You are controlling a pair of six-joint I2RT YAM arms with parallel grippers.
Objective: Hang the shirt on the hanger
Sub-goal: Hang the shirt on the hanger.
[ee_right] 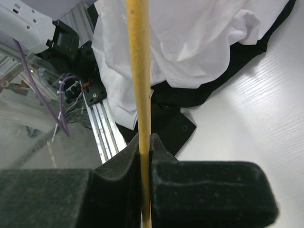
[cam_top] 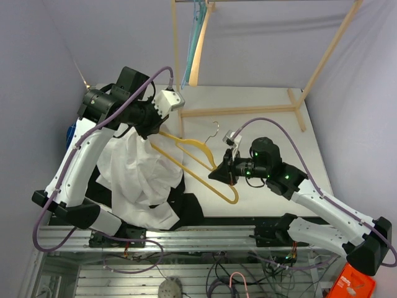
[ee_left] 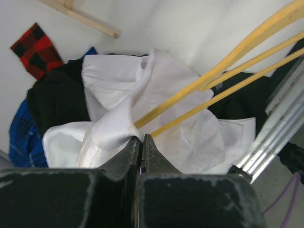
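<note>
The white shirt [cam_top: 139, 177] hangs bunched at the table's left front, its top edge lifted up to my left gripper [cam_top: 151, 128]. In the left wrist view that gripper [ee_left: 141, 137] is shut, with a fold of the shirt [ee_left: 190, 137] pinched at its tips. The yellow hanger [cam_top: 192, 144] lies slanted from the shirt toward the right. Its two thin rods [ee_left: 190, 102] run into the fabric beside the left jaws. My right gripper [cam_top: 218, 174] is shut on the hanger's bar [ee_right: 140, 71], which passes straight between its closed jaws [ee_right: 145, 140].
A black garment [cam_top: 186, 208] lies under the shirt at the front edge, with blue plaid [ee_left: 19, 137] and red plaid cloth [ee_left: 33, 47] beside it. A wooden rack frame [cam_top: 248, 110] stands at the back, holding a teal hanger [cam_top: 198, 25]. An aluminium rail [cam_top: 186, 233] borders the near edge.
</note>
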